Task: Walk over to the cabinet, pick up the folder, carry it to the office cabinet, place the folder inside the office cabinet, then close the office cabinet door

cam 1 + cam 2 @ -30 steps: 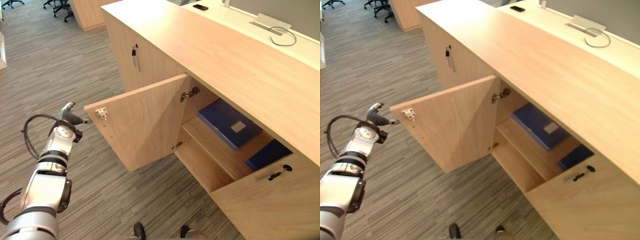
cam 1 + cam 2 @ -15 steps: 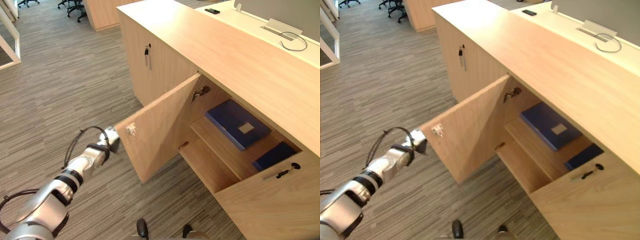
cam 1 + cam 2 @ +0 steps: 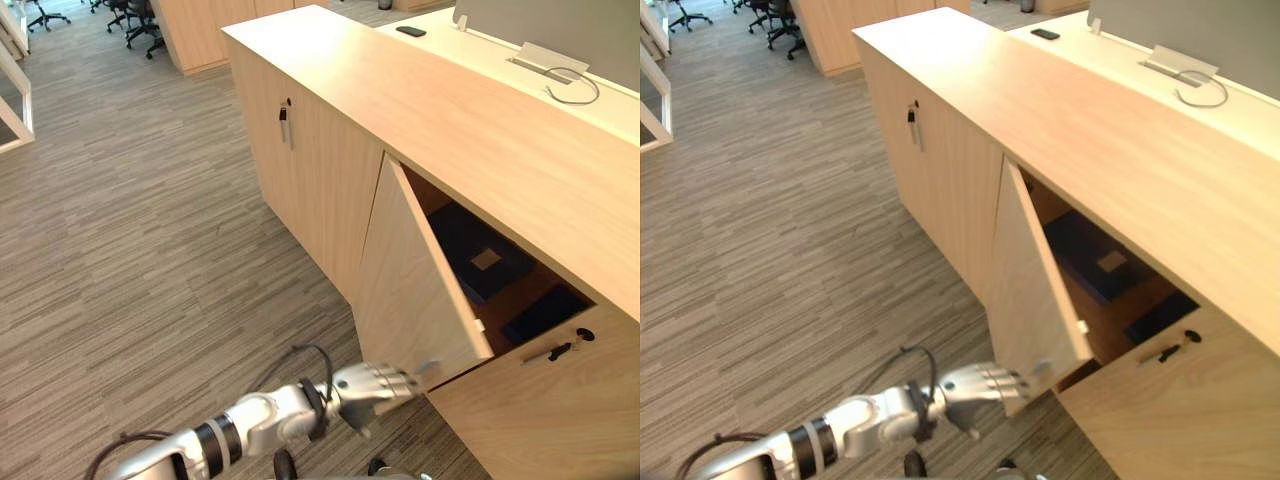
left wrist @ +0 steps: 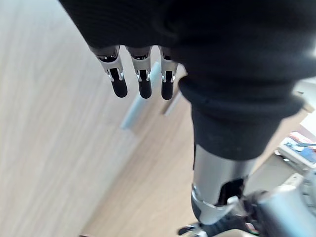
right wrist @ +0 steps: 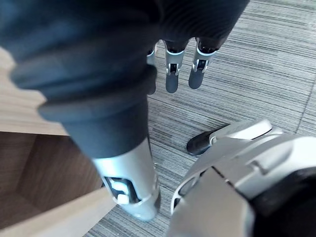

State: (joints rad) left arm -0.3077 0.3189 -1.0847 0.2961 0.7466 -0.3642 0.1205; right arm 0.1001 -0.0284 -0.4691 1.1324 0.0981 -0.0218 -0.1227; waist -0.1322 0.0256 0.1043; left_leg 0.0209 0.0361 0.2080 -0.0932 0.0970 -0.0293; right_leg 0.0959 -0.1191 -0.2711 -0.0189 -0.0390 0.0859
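- Left robot hand [image 3: 375, 385], fingers straight, is pressing the half-shut light wooden cabinet door [image 3: 405, 290].
- Dark blue folder [image 3: 487, 258] is lying inside.
- Right robot hand [image 5: 171, 79] is hanging slack, empty.

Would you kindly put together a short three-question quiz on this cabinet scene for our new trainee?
1. True or false: the office cabinet door is fully shut.
2. Where does the folder lie? A) on the floor B) inside the office cabinet C) in a hand
3. Which hand is at the door's lower corner?

Key
1. False: it stands ajar.
2. B
3. The left hand.
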